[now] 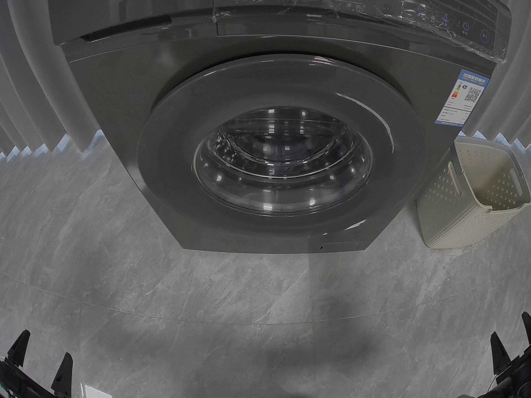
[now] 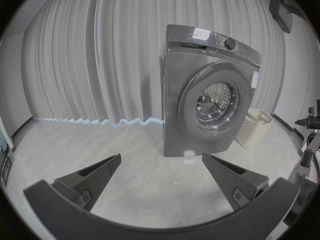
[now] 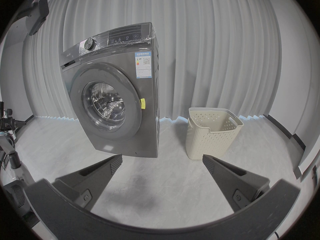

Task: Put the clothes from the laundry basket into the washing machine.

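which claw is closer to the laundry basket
Right. The right claw hangs on the same side as the laundry basket, which stands right of the washing machine; the left claw is off on the opposite side.

The washing machine (image 1: 282, 156) stands on the floor (image 1: 221, 299), with the curtain (image 1: 33, 84) behind it. The laundry basket (image 1: 453, 216) sits on the floor just beside the washing machine's right side. The left hand (image 1: 43, 355) hangs before the machine to its left and the right hand (image 1: 511, 333) before it to its right, both well apart from it.
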`<state>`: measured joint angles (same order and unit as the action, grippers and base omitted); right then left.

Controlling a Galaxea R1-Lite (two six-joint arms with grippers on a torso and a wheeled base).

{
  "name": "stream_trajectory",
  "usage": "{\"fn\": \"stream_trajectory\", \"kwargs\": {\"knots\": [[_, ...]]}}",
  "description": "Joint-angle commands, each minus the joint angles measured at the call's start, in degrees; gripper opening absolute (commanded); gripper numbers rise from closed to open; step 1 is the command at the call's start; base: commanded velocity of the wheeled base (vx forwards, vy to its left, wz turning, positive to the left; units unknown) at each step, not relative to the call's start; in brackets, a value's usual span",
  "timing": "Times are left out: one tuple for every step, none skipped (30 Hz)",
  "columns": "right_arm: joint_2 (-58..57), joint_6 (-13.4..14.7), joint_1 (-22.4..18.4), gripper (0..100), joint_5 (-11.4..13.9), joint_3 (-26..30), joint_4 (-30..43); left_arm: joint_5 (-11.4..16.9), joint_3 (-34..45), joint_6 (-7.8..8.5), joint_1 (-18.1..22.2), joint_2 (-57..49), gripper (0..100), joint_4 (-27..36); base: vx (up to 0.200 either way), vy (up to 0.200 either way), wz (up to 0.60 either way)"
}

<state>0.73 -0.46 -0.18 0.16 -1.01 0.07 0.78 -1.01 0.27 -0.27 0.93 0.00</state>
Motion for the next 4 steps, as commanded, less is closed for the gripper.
{"fn": "stream_trajectory", "kwargs": {"knots": [[-0.73, 0.02, 0.01, 100, 0.02, 0.92, 0.01, 0.01, 1.01, 0.0, 0.0, -0.75, 100, 0.0, 0.0, 0.0, 0.0], [-0.73, 0.02, 0.01, 100, 0.02, 0.92, 0.01, 0.01, 1.01, 0.0, 0.0, -0.75, 100, 0.0, 0.0, 0.0, 0.0], [-0.73, -0.06, 0.01, 100, 0.02, 0.92, 0.01, 0.01, 1.01, 0.0, 0.0, -0.75, 100, 0.0, 0.0, 0.0, 0.0], [-0.73, -0.06, 0.01, 100, 0.02, 0.92, 0.01, 0.01, 1.01, 0.0, 0.0, -0.75, 100, 0.0, 0.0, 0.0, 0.0]]}}
